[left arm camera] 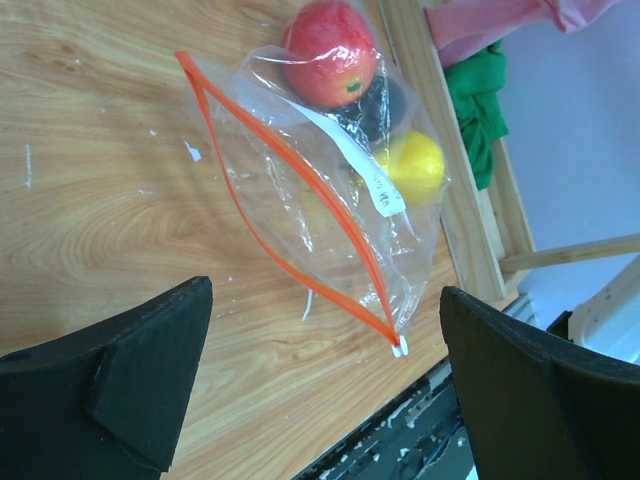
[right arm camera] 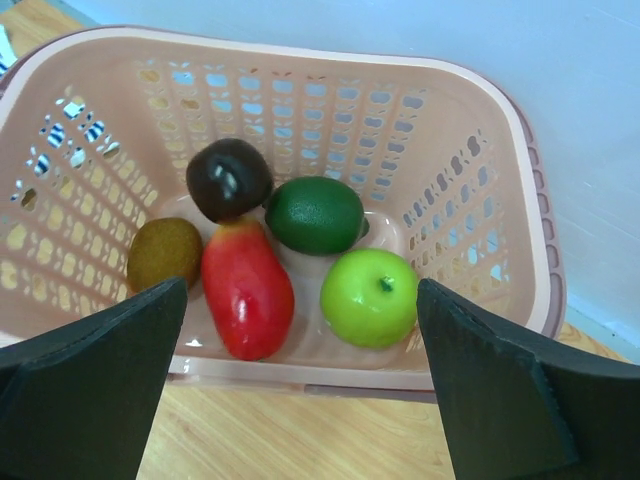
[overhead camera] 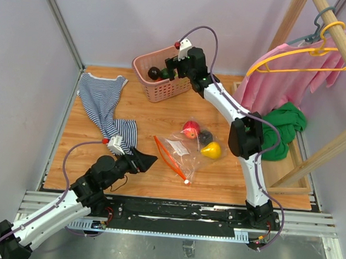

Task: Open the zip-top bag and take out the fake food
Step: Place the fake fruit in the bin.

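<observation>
Spread wide and empty, my left fingers point(left arm camera: 130, 380) hang near the zip-top bag point(left arm camera: 300, 210), flat on the table point(left arm camera: 100, 150) with a red apple point(left arm camera: 330, 52), yellow fruit point(left arm camera: 412, 165) and dark piece point(left arm camera: 388, 105) inside. My right fingers point(right arm camera: 90, 390), equally open and empty, hover above five fruits point(right arm camera: 314, 214) in the pink basket point(right arm camera: 525, 170).

Basket: you'll find the pink slotted basket point(overhead camera: 163, 92) at the far edge of the table point(overhead camera: 228, 183), near the middle.
Striped shirt: on your far left, a blue-and-white striped shirt point(overhead camera: 101, 101) lies crumpled on the wood.
Pink garment: you'll see a pink garment point(overhead camera: 281, 83) hanging on a grey hanger point(overhead camera: 306, 70) from the wooden rack point(overhead camera: 343, 40) at right.
Green cloth: look below the pink garment, where the green cloth point(overhead camera: 282, 127) sits bunched on the rack's base.
</observation>
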